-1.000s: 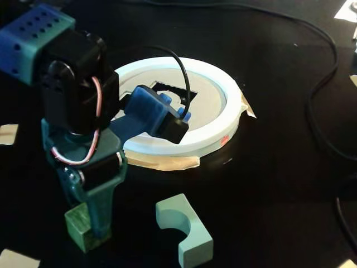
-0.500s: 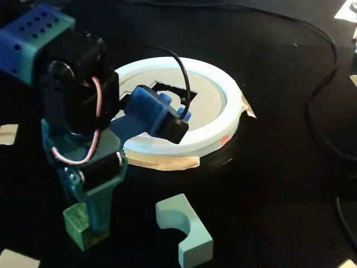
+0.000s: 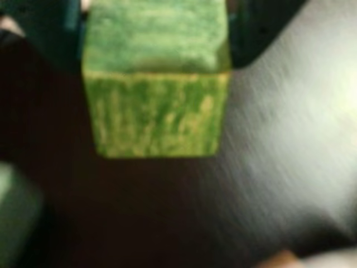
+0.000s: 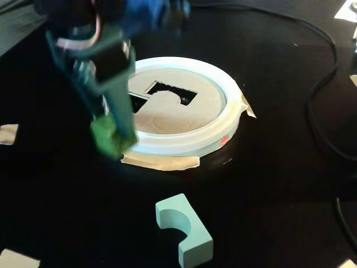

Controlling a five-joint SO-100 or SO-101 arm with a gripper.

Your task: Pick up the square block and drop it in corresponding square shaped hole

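Two fingers of the gripper [image 4: 111, 134] are clamped on the green block [image 4: 107, 137], which hangs clear of the black table [image 4: 268, 184] in the fixed view. In the wrist view the block [image 3: 156, 84] fills the top centre, blurred, with dark jaws on either side. At about two o'clock from the block sits the round white sorter lid [image 4: 184, 142], taped down, with a rectangular hole [image 4: 173, 92] in its tan face. At five o'clock lies a pale teal arch piece [image 4: 187, 229]. Cables [image 4: 321, 95] run at three o'clock.
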